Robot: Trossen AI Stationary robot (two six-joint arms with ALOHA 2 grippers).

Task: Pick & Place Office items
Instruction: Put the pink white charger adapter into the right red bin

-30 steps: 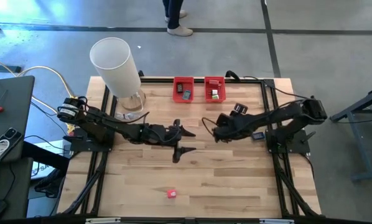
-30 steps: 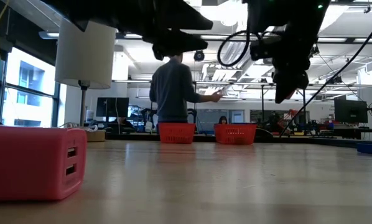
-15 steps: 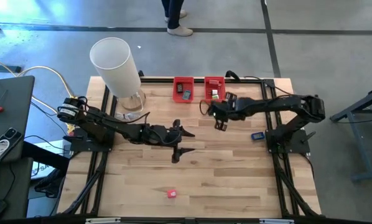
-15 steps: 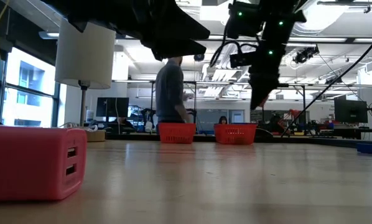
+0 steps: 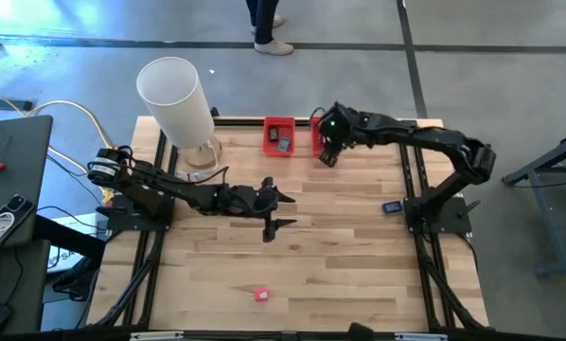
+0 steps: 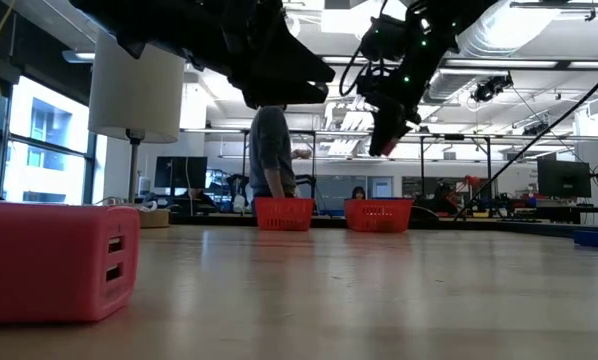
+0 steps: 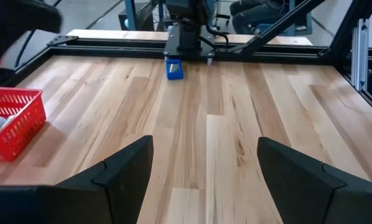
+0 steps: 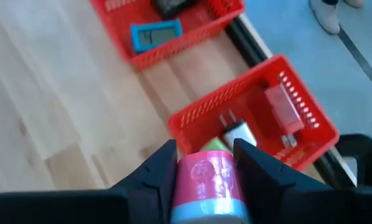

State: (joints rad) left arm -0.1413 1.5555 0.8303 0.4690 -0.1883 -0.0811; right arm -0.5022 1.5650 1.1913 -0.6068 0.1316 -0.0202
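My right gripper [image 8: 204, 150] [image 5: 327, 152] hangs over the near wall of the right red bin [image 8: 310, 134] [image 5: 319, 140], shut on a small pink piece [image 8: 208, 177]. That bin holds white, red and green pieces. The left red bin [image 5: 279, 134] [image 8: 173, 46] holds a blue and a black piece. A red block [image 5: 260, 295] [image 6: 59, 260] lies flat near the table's near edge. A blue piece [image 5: 391, 206] [image 7: 173, 67] lies by the right arm's base. My left gripper [image 5: 287, 210] [image 7: 204, 162] is open above the table's middle. My right gripper pinches the pink piece between its two fingers [image 8: 164, 165], one on each side of its pink body [image 8: 206, 171]. A pale blue band [image 8: 208, 208] shows at the piece's end nearest the camera. The piece is lifted clear, above the right bin's near wall.
A tall white cylinder [image 5: 174, 99] [image 6: 134, 90] stands at the table's far left corner. A black frame rail [image 5: 411, 180] runs around the table. A person [image 6: 271, 150] [image 5: 267, 28] stands beyond the far edge. Bare wood lies between the arms and the near edge.
My right gripper has swung from the table's right middle toward the far edge and risen, carrying the pink piece, and now hangs over the right red bin. My left arm has sunk slightly.
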